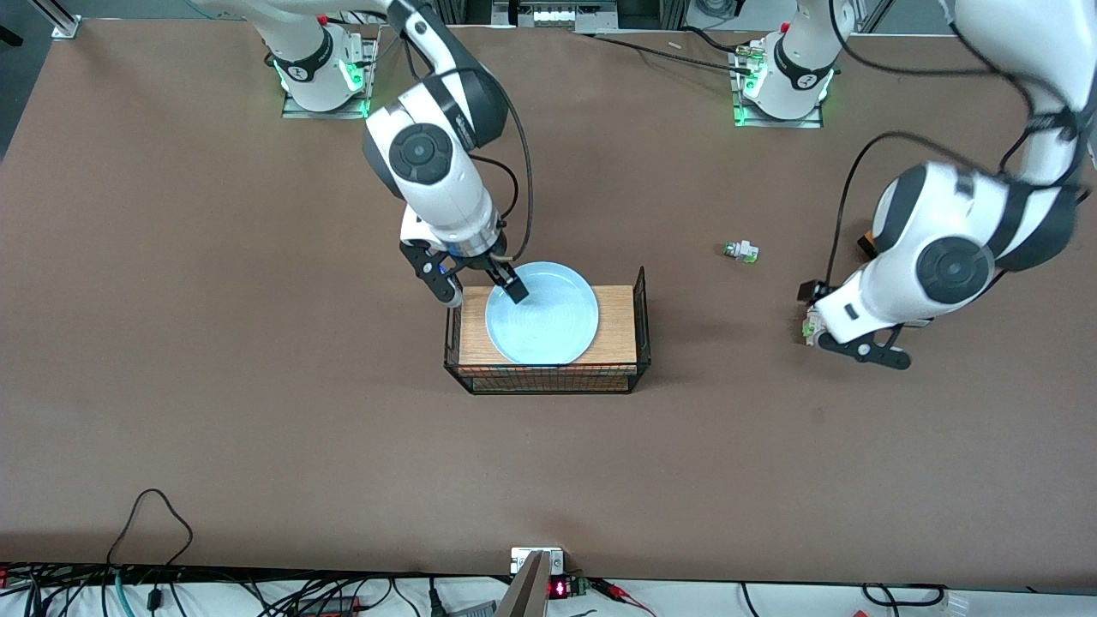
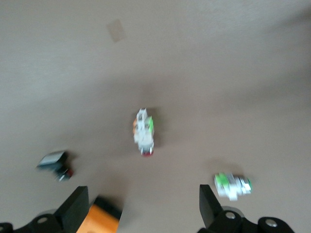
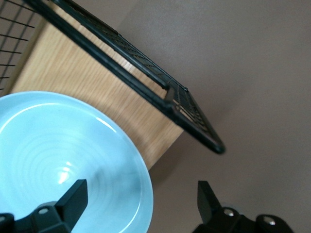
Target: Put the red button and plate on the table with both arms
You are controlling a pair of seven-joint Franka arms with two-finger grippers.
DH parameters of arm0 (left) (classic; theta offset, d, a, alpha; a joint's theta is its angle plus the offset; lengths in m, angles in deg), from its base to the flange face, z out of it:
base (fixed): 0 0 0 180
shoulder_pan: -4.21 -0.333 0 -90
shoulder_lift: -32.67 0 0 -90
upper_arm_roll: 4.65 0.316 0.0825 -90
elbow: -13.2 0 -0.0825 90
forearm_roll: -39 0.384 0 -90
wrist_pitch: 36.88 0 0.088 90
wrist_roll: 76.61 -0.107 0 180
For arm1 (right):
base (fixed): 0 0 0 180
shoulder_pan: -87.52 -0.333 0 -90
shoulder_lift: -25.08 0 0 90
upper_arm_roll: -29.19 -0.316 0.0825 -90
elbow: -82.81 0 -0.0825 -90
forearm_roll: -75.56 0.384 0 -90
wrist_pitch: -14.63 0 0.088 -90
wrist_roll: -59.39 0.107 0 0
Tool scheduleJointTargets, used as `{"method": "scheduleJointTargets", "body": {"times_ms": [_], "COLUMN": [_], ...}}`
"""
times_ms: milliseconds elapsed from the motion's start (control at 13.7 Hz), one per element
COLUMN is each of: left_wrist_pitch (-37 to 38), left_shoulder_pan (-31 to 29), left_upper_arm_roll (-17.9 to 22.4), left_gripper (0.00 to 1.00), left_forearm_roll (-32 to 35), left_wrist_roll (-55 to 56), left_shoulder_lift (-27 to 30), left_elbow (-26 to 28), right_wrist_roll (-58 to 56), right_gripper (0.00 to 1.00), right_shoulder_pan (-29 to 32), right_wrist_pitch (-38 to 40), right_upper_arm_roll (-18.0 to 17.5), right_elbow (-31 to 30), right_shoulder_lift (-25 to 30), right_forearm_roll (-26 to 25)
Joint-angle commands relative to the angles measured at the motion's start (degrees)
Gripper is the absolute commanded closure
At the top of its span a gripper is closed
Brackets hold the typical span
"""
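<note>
The light blue plate (image 1: 548, 321) lies on the wooden board of a wire rack; it also shows in the right wrist view (image 3: 63, 155). My right gripper (image 1: 478, 290) is open at the plate's edge toward the right arm's end. In the right wrist view (image 3: 141, 204) one finger is over the plate and the other is outside its rim. The red button (image 1: 741, 251) lies on the table (image 1: 257, 411); in the left wrist view it (image 2: 144, 133) lies ahead of my left gripper (image 2: 141, 208). My left gripper (image 1: 857, 347) is open, empty and well above the table.
The wire rack (image 1: 640, 317) stands mid-table. A green-capped switch (image 2: 233, 185), a black switch (image 2: 54, 162) and an orange block (image 2: 99, 218) lie close to the left gripper. Cables run along the table edge nearest the front camera.
</note>
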Motion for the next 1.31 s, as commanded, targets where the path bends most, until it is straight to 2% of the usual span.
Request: {"method": "scheduleJointTargets", "body": {"times_ms": [0,146,219,292,365,438,511,584,803,949,1242], "left_wrist_pitch": [10.33,16.56,17.99,17.92,16.78,13.73,11.09,10.19,4.66,4.21,4.73], "left_shoulder_pan": [-0.27,-0.53,-0.1,0.25,2.69,7.07,11.03,13.5,15.02,14.94,13.71], "left_upper_arm_roll": [-1.64,-1.29,-0.33,1.59,6.14,12.71,18.34,20.05,21.21,21.21,21.39], "left_gripper": [0.0,0.0,0.0,0.0,0.0,0.0,0.0,0.0,0.0,0.0,0.0], "left_forearm_roll": [0.11,-2.77,-4.96,-5.68,-7.69,-11.97,-13.5,-13.77,-13.25,-13.25,-13.25], "left_wrist_roll": [0.15,-0.38,-0.38,-0.47,-1.34,-1.61,-1.26,0.04,2.44,2.26,-2.66], "left_shoulder_lift": [1.83,2.45,4.02,6.38,8.84,11.13,13.33,15.18,18.35,21.07,20.73], "left_elbow": [-8.8,-15.21,-16.29,-15.34,-12.81,-10.09,-7.54,-5.07,-0.58,2.41,2.51], "right_wrist_roll": [1.17,1.26,1.26,1.17,0.91,0.3,-0.4,-0.5,-1.46,-1.2,-1.9], "right_gripper": [0.16,0.57,0.73,0.88,0.98,1.0,1.0,1.0,1.0,1.0,1.0], "right_shoulder_pan": [-0.25,-0.25,-0.08,0.01,0.01,0.27,0.45,0.36,0.45,-0.51,-0.78], "right_wrist_pitch": [-0.21,-0.21,-0.21,-0.13,-0.21,-0.21,-0.04,-0.04,0.05,0.49,4.26], "right_upper_arm_roll": [0.08,0.08,0.08,0.08,0.08,0.08,0.08,0.08,0.08,-0.01,-0.19], "right_elbow": [1.08,1.08,1.08,1.17,1.17,1.17,1.17,1.17,1.08,1.17,1.25], "right_shoulder_lift": [-1.14,-1.32,-1.32,-1.23,-1.32,-1.23,-1.23,-1.23,-1.23,-0.79,4.2], "right_forearm_roll": [0.0,0.08,0.17,0.17,0.26,0.17,-0.09,-0.09,-0.09,0.0,0.88]}}
